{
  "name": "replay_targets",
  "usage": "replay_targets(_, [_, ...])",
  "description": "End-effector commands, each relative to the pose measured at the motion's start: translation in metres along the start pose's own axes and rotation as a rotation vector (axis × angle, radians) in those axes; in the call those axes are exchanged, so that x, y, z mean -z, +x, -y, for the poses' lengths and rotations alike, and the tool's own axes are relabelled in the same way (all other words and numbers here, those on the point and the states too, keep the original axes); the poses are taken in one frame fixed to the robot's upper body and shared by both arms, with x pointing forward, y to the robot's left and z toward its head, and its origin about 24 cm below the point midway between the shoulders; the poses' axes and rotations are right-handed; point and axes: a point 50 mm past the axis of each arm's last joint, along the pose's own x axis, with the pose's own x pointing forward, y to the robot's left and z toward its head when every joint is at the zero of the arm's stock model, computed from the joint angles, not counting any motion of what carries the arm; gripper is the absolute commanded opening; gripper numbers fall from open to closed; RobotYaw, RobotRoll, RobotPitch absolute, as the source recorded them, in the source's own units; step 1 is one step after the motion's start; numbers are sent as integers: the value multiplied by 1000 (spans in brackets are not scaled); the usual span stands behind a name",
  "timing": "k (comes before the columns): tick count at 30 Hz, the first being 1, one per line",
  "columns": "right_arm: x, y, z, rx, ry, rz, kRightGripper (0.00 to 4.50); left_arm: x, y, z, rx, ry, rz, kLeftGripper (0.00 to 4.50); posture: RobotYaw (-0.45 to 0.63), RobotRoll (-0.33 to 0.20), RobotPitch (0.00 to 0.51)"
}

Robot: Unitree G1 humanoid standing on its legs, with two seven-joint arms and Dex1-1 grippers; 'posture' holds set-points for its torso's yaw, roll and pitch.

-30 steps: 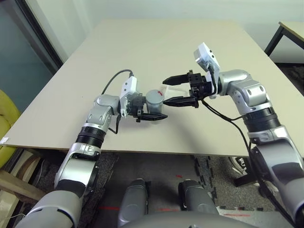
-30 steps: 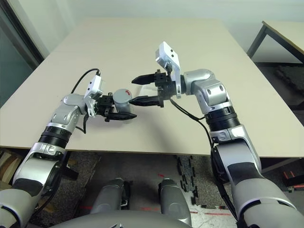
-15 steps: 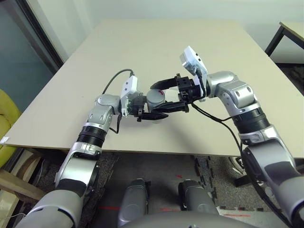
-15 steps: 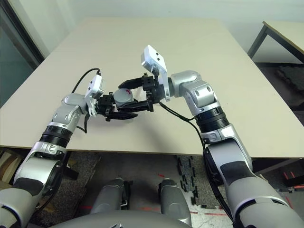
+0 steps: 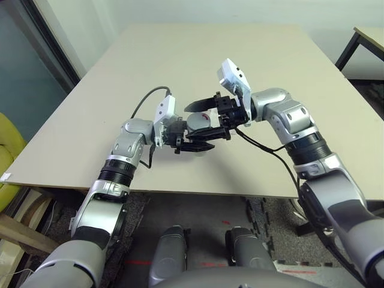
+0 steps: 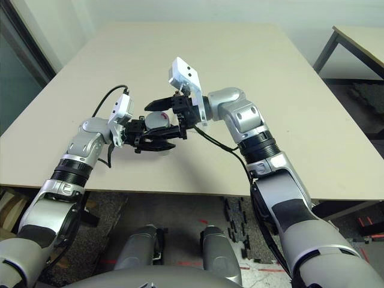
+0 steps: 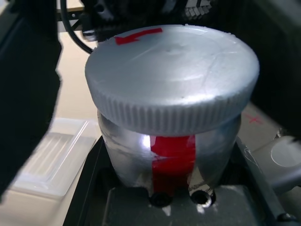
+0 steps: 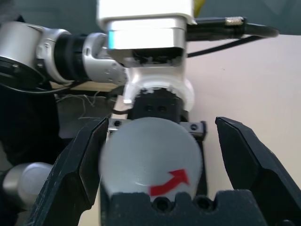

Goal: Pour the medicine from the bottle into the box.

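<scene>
Plain beige desk [image 5: 252,66] in a bare room, pale wall behind, a second desk's dark leg at 2 o'clock. Both arms meet over the near middle of the desk.

Left pincer [image 5: 193,139] is clamped tight around the body of the bottle [image 5: 198,123], held off the surface with its axis roughly upright. The grey ribbed cap [image 7: 171,80] with a red arrow mark is on the bottle, so it is not opened yet.

Right pincer [image 5: 205,119] has its jaws spread wide, one black finger on each side of the cap, not visibly touching it. The right wrist view shows a clear gap only on the right side.

The box [image 7: 56,157], clear frosted tray, lies flat on the desk to the right of the bottle, at about 2 o'clock from the left pincer. It looks empty as far as can be seen.

Progress: early. Bottle picked up and presented, done. Left to do, by my read: right pincer closes on the cap, unscrews, removes it, then the bottle gets tipped over the box. No medicine visible anywhere.
</scene>
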Motion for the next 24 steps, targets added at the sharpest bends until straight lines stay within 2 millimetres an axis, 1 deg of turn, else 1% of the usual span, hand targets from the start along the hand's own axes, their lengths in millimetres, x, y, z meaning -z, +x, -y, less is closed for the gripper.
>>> replay_targets(1, [-2, -1, 5, 27, -9, -3, 4500, 0, 2, 2, 11, -3, 11, 2526, -23, 0, 46])
replay_targets(7, [-2, -12, 10, 72, 10, 14, 4500, 0, 1, 2, 11, -10, 6, 2526, -29, 0, 41])
replay_targets(11, [0, -29, 13, 126, 18, 14, 4500, 0, -1, 2, 7, -9, 2, 2526, -29, 0, 41])
replay_targets(14, [-3, -54, 14, 177, 29, 36, 4500, 0, -4, 0, -3, -9, -5, 2526, -32, 0, 40])
replay_targets(17, [-4, -73, 15, 219, 34, 39, 4500, 0, -7, -1, -11, -10, -10, 2526, -36, 0, 40])
replay_targets(19, [-3, -91, 13, 262, 41, 31, 4500, 1, -8, -1, -14, -11, -12, 2526, -39, 0, 41])
replay_targets(24, [1, -118, 9, 342, 56, 2, 4500, 2, -9, -1, -14, -13, -15, 2526, -49, 0, 40])
